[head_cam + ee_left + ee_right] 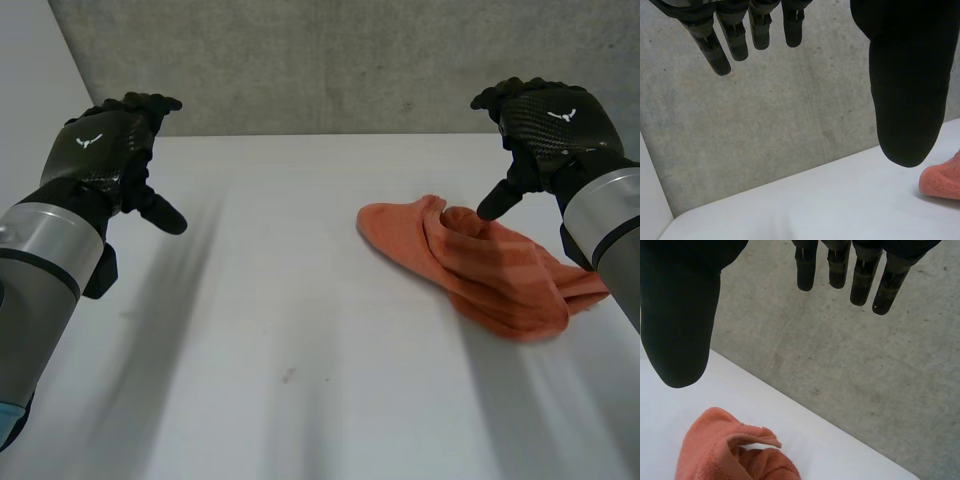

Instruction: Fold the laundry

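An orange towel (480, 265) lies crumpled on the right half of the white table (300, 330). My right hand (545, 130) hovers above its far right part, open, fingers straight, holding nothing. In the right wrist view the towel (725, 450) lies below the thumb (680, 325), apart from it, and the fingers (860, 275) hang free. My left hand (105, 145) is raised over the table's far left, open and empty. In the left wrist view its fingers (735, 35) point at the wall, and an end of the towel (942, 180) shows beside the thumb (907, 85).
A grey concrete wall (340, 60) runs along the table's far edge. A white side panel (25, 90) stands at the far left. Bare tabletop stretches from the middle to the near edge.
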Controlling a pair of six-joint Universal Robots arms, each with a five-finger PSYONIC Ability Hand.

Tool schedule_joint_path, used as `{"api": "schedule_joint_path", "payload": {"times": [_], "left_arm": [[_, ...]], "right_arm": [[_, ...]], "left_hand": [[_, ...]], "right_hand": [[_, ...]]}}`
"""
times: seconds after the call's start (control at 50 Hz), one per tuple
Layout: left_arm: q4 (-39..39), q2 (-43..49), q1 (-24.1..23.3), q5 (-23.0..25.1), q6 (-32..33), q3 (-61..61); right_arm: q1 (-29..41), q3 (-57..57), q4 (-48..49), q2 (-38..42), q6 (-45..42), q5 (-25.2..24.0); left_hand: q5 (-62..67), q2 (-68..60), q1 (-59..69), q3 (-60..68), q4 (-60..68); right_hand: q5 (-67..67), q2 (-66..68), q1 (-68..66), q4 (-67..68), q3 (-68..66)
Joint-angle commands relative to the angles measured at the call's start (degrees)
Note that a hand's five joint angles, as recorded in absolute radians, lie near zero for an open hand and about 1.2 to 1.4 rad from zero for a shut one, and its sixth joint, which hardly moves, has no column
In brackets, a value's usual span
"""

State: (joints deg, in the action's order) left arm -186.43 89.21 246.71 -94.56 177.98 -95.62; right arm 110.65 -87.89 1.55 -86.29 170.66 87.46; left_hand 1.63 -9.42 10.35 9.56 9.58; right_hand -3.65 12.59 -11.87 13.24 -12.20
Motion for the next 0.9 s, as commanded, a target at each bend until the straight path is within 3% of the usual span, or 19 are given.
{"api": "schedule_joint_path", "payload": {"times": [0.02, 0.14, 0.32, 0.46, 0.52, 0.56, 0.58, 0.6, 0.62, 0.66, 0.74, 0.82, 0.9], "left_arm": [[0.0, 0.3, -0.1, 0.2, 0.1, -0.3], [-0.1, 0.6, -0.1, 0.3, 0.3, -0.5], [-0.1, 0.4, -0.1, 0.3, 0.3, -0.5], [-0.1, 0.8, -0.1, 0.2, 0.3, -0.4], [-0.3, 1.0, -0.1, 0.2, 0.3, -0.5], [-0.4, 1.0, -0.1, 0.2, 0.2, -0.5], [-0.6, 1.0, -0.1, 0.2, 0.2, -0.6], [-0.6, 1.0, -0.1, 0.2, 0.2, -0.6], [-0.7, 1.0, -0.1, 0.2, 0.2, -0.7], [-0.8, 1.0, -0.2, 0.2, 0.3, -0.7], [-1.0, 0.9, -0.1, 0.2, 0.3, -0.9], [-1.0, 0.6, -0.1, 0.2, 0.2, -0.9], [-1.0, 0.0, 0.1, 0.1, 0.0, -0.6]], "right_arm": [[-0.3, 0.5, -0.5, 0.8, 0.0, -3.1], [-0.9, 1.0, -0.8, 1.2, -0.4, -2.8], [-4.6, 5.9, -6.4, 13.9, -3.1, -3.1], [-6.4, 9.5, -6.6, 23.8, -2.4, -6.0], [-6.6, 11.7, -6.5, 28.6, -0.2, -8.3], [-6.9, 13.7, -6.6, 32.4, 2.6, -9.3], [-6.9, 13.7, -6.6, 32.4, 2.7, -9.3], [-6.9, 14.4, -6.3, 33.4, 3.7, -9.4], [-6.9, 14.4, -6.3, 33.4, 3.7, -9.4], [-6.9, 15.6, -4.9, 33.0, 5.1, -9.4], [-6.2, 15.8, -3.6, 29.1, 4.5, -9.5], [-5.2, 15.6, -3.2, 18.5, 4.7, -9.6], [-2.4, 17.1, -3.2, 12.7, 5.3, -10.3]], "left_hand": [[-1.6, -0.6, -0.4, 0.4, 0.4], [-1.6, -0.6, -0.4, 0.4, 0.4], [-1.6, -0.6, -0.4, 0.4, 0.4], [-1.6, -0.6, -0.4, 0.4, 0.4], [-1.6, -0.6, -0.4, 0.4, 0.4], [-1.6, -0.6, -0.4, 0.4, 0.4], [-1.6, -0.6, -0.4, 0.4, 0.4], [-1.6, -0.6, -0.4, 0.4, 0.4], [-1.6, -0.6, -0.4, 0.4, 0.4], [-1.6, -0.6, -0.4, 0.4, 0.4], [-1.6, -0.6, -0.4, 0.4, 0.4], [-1.6, -0.6, -0.4, 0.4, 0.4], [-1.6, -0.6, -0.4, 0.4, 0.4]], "right_hand": [[3.7, -2.6, 1.9, -3.2, 2.2], [3.7, -2.6, 1.9, -3.2, 2.2], [3.3, -2.2, 1.5, -2.9, 1.8], [0.4, 0.7, -1.4, 0.0, -1.1], [-4.3, 5.4, -6.1, 4.8, -5.8], [-17.9, 18.9, -19.7, 18.3, -19.3], [-18.0, 19.0, -19.7, 18.4, -19.4], [-32.3, 33.3, -34.1, 32.7, -33.7], [-32.4, 33.5, -34.2, 32.8, -33.9], [-66.2, 67.3, -68.0, 66.6, -67.7], [-66.3, 67.4, -68.1, 66.8, -67.8], [-66.3, 67.4, -68.1, 66.8, -67.8], [-66.3, 67.4, -68.1, 66.8, -67.8]]}}
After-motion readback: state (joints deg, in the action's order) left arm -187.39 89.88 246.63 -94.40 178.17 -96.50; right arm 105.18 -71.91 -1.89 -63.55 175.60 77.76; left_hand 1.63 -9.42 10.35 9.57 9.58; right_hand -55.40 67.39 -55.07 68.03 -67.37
